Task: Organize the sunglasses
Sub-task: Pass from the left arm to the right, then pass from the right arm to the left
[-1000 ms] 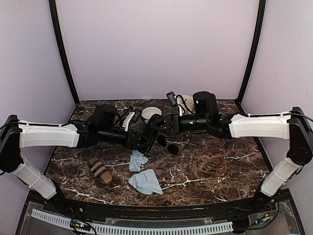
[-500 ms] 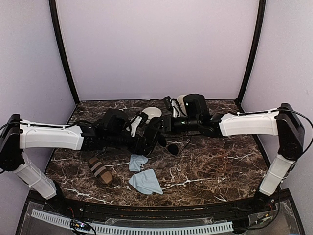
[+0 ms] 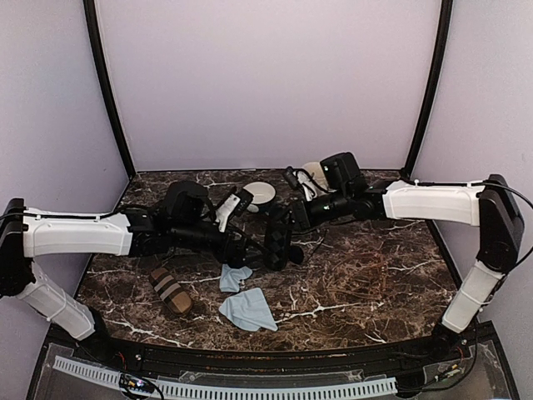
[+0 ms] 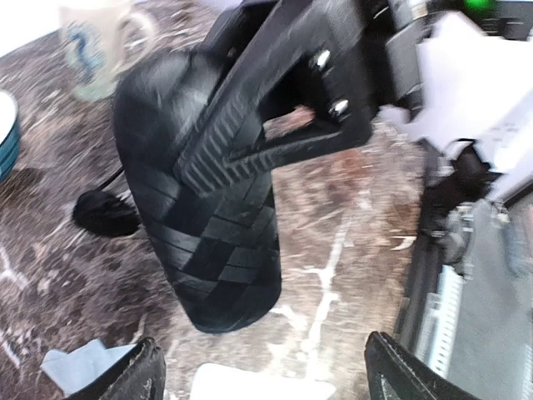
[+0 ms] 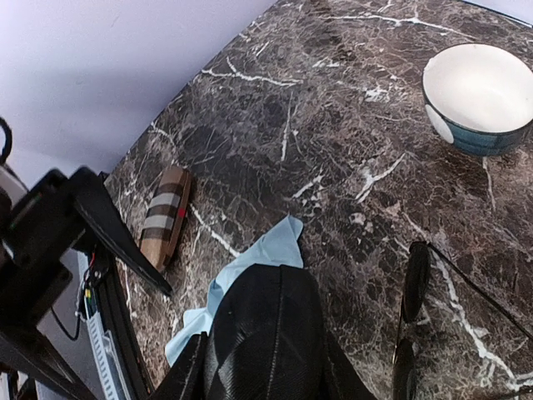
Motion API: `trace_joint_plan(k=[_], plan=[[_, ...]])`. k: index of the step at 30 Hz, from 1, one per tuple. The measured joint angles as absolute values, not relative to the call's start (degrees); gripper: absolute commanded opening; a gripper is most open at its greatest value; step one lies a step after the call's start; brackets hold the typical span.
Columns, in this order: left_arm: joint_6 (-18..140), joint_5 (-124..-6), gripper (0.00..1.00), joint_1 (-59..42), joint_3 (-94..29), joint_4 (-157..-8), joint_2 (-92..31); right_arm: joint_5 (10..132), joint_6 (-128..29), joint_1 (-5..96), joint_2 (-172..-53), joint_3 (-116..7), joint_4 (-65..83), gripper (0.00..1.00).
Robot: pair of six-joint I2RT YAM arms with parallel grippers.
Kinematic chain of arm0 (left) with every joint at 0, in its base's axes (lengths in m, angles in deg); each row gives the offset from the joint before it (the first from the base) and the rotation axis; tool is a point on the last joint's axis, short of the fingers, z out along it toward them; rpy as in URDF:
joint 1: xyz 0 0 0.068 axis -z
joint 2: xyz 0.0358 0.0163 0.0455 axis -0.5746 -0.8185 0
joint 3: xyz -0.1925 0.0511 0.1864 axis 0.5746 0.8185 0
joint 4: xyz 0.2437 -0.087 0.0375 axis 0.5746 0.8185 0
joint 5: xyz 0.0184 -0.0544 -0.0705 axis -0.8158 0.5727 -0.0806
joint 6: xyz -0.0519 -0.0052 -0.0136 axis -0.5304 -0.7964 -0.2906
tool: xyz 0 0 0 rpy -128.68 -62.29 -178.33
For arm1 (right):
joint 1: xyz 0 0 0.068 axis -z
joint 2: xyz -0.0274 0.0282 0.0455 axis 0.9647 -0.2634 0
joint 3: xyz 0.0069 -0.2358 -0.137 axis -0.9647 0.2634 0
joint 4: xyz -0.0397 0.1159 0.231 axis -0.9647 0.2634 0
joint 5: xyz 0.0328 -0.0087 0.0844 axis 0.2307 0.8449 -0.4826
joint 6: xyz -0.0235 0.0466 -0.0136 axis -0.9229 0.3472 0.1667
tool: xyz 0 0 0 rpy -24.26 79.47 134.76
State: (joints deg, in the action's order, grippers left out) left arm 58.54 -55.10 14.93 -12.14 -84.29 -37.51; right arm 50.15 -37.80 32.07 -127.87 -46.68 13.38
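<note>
The sunglasses [image 3: 296, 253] lie on the marble just right of centre; their dark lenses [image 5: 414, 282] sit beside the case in the right wrist view, and one lens [image 4: 103, 212] shows in the left wrist view. My right gripper [image 3: 284, 223] is shut on the black checkered case [image 3: 276, 240], which hangs from it above the table [image 4: 208, 242] [image 5: 266, 333]. Its fingers [image 4: 275, 125] clamp the case's upper part. My left gripper [image 4: 271, 383] stands open just left of the case, with nothing between its fingertips [image 4: 137, 379].
A brown striped case [image 3: 171, 289] [image 5: 164, 215] lies front left. Two light blue cloths [image 3: 236, 275] [image 3: 248, 308] lie below the grippers. A white and blue bowl [image 3: 260, 193] [image 5: 479, 100] and a mug [image 3: 315, 173] [image 4: 96, 46] stand at the back.
My left gripper has opened and let go of the black case. The right gripper has shut on the case and now carries it alone, lower and nearer the front.
</note>
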Motion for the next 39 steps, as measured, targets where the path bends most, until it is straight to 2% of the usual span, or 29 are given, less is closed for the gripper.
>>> trace_joint_plan(k=[3, 6, 11, 14, 20, 26, 28, 30, 32, 33, 35, 39], plan=[[58.4, -48.7, 0.86, 13.0, -10.8, -86.1, -35.1, 45.9, -43.1, 32.4, -125.9, -46.7, 17.1, 0.09], [57.0, -42.1, 0.95, 10.7, -9.5, -89.8, -34.5, 40.1, -46.8, 32.3, -123.3, -46.7, 18.7, 0.09], [53.5, -32.6, 0.92, 8.6, -8.2, -95.3, -36.2, 31.9, -48.6, 32.3, -120.6, -46.7, 17.6, 0.09], [50.9, -28.2, 0.85, 8.7, -8.1, -99.0, -38.0, 28.3, -48.4, 32.2, -120.5, -46.7, 16.0, 0.09], [46.4, -22.8, 0.62, 9.3, -8.1, -106.3, -41.3, 24.1, -46.0, 32.2, -120.5, -46.7, 11.4, 0.09], [43.1, -21.4, 0.28, 10.5, -7.0, -112.7, -42.2, 22.2, -42.1, 32.3, -120.5, -46.2, 5.1, 0.09], [42.6, -21.4, 0.19, 10.6, -6.4, -114.6, -42.2, 22.1, -40.4, 32.4, -120.6, -46.0, 4.7, 0.25], [41.7, -21.5, 0.07, 10.6, -6.0, -115.8, -42.3, 22.5, -39.5, 32.5, -120.8, -46.0, 4.1, 0.56], [41.1, -22.0, 0.0, 10.6, -5.8, -116.1, -42.4, 23.7, -38.9, 32.5, -121.1, -46.3, 4.7, 0.73], [40.8, -23.2, 0.0, 10.6, -5.8, -116.0, -42.4, 25.9, -38.8, 32.5, -121.4, -46.9, 5.7, 0.82], [40.8, -25.9, 0.0, 10.6, -5.8, -115.3, -42.3, 28.9, -37.6, 32.5, -122.3, -48.2, 7.5, 0.91], [41.0, -36.6, 0.0, 10.6, -5.8, -109.6, -41.1, 36.9, -34.6, 32.5, -123.0, -49.7, 10.7, 0.96]])
